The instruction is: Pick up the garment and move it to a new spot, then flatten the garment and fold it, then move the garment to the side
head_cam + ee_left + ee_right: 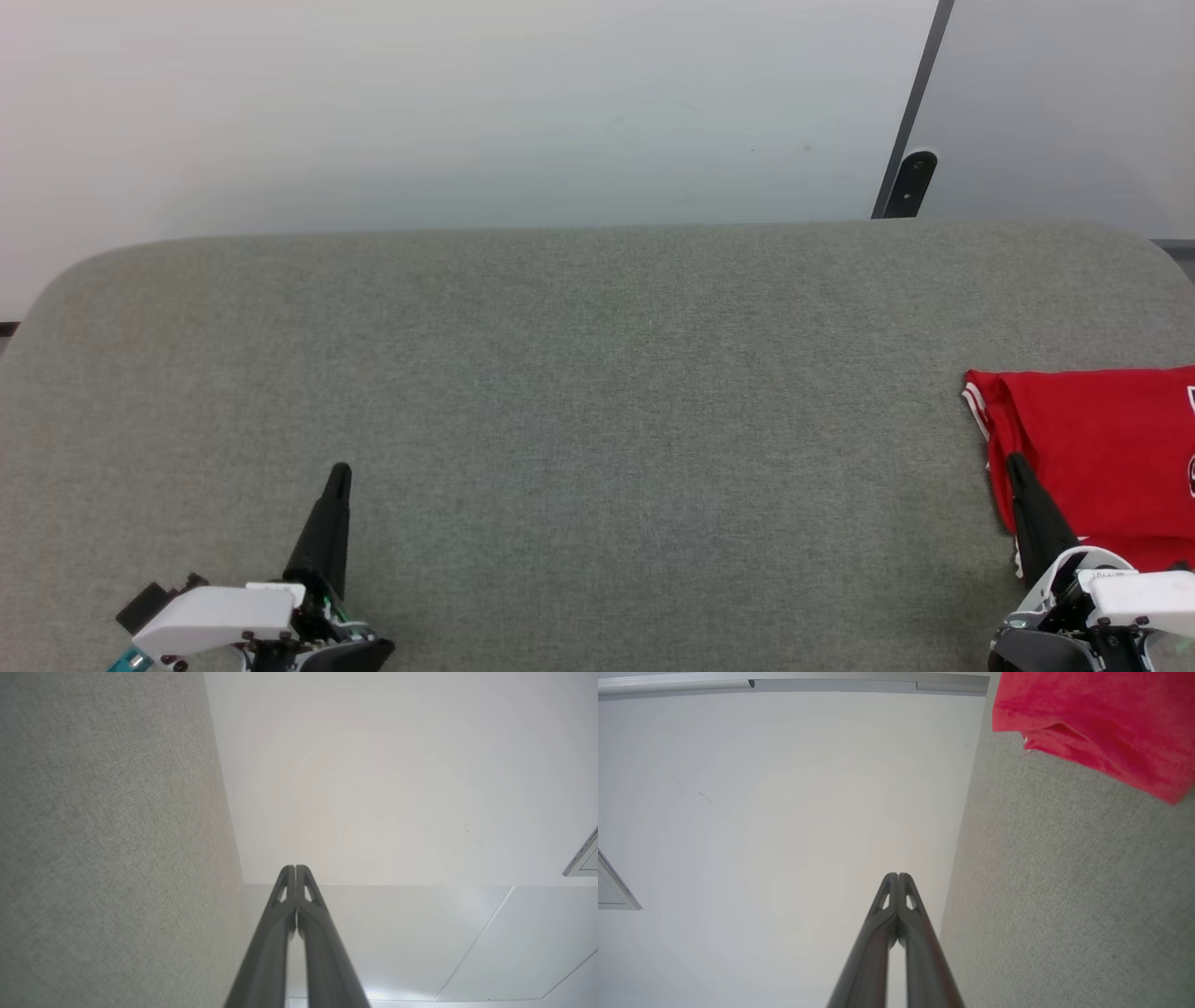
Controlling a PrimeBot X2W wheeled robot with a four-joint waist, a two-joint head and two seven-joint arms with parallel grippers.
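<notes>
The garment [1092, 457] is a red, soft-looking shirt lying folded on the grey fabric-covered surface [597, 373], at its right side, and the head view's right edge cuts it off. Its layers are stacked fairly flat, with a rounded fold along the left edge. A red sleeve end with white stripes [974, 403] peeks out at its far-left corner. Slivers of black and white print show at the picture's edge, too cropped to read. In the right wrist view the garment [1101, 723] shows as a red layered corner resting on the grey cloth.

The left gripper [339, 473] sits at the lower left above bare surface, well apart from the garment, its fingers pressed together and pointing away from the robot. The right gripper [1013, 462] sits at the lower right, its fingers also together with nothing between them. In the head view its tip overlaps the garment's near-left edge; it may be just above the fabric rather than touching.
</notes>
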